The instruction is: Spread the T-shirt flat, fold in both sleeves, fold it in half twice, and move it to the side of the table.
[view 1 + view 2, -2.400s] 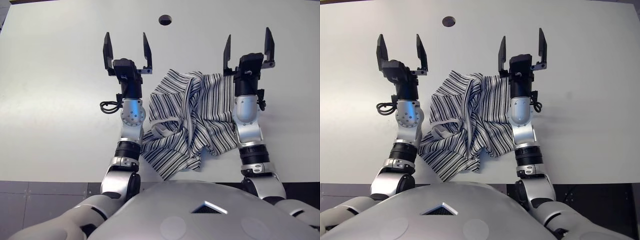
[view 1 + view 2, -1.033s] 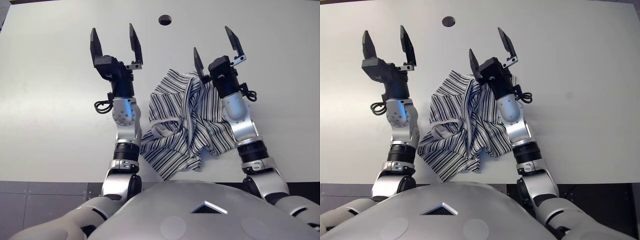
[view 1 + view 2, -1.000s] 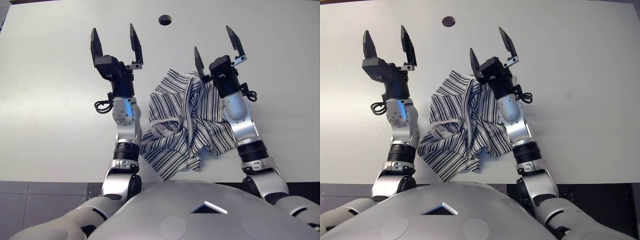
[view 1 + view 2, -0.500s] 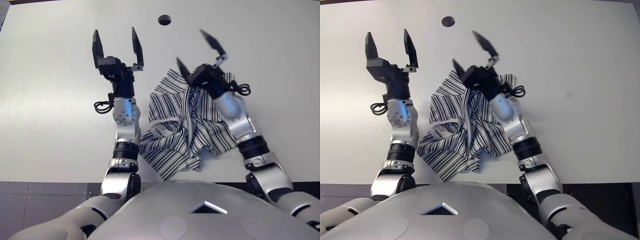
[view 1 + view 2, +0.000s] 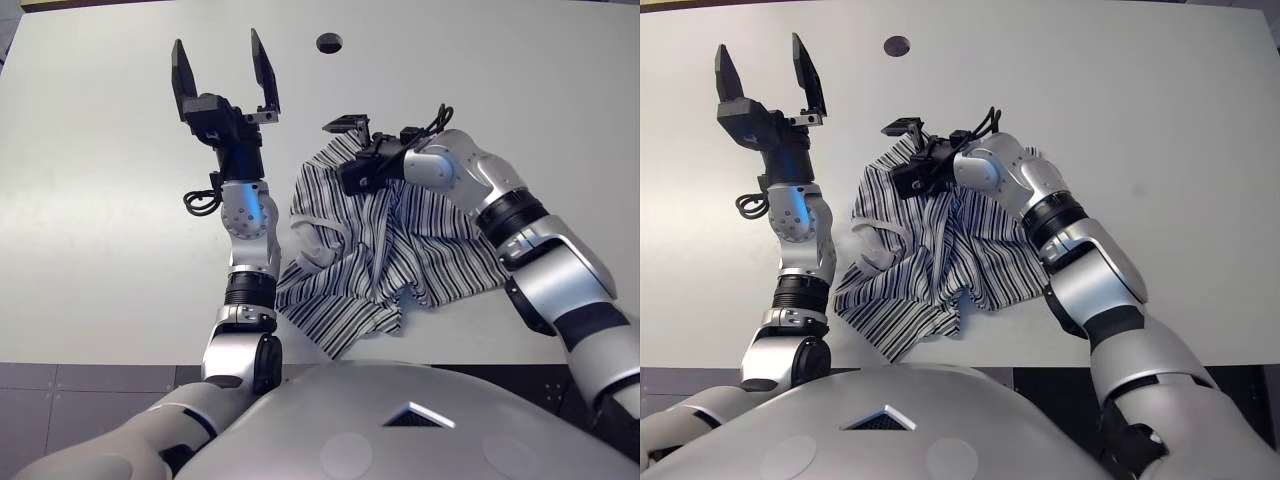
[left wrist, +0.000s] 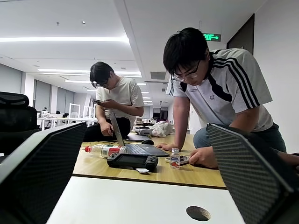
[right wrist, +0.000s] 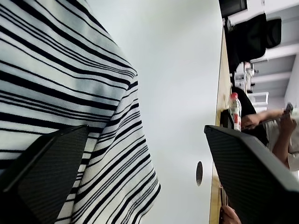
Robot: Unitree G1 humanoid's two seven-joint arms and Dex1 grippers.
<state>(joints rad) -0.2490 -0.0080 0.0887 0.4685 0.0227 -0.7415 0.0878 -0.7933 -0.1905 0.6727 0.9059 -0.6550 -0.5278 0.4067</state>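
A striped black-and-white T-shirt (image 5: 400, 250) lies crumpled on the white table (image 5: 90, 200), near its front edge. My right gripper (image 5: 343, 150) is turned sideways and low over the shirt's far left corner, open. In the right wrist view, one of its fingers (image 7: 46, 163) is over the striped cloth (image 7: 56, 84) and the other is over bare table; nothing is gripped. My left gripper (image 5: 218, 55) is raised to the left of the shirt with its fingers pointing away from me, open and empty. It is clear of the cloth.
A round dark hole (image 5: 328, 42) sits in the table beyond the shirt. Bare tabletop stretches to the left, right and far side. Past the far edge stands a wooden desk (image 6: 140, 175) with a laptop and a bottle.
My right arm has swung left across the shirt and tipped its gripper down and sideways onto the far left corner. My left gripper has shifted slightly left and farther away, still open.
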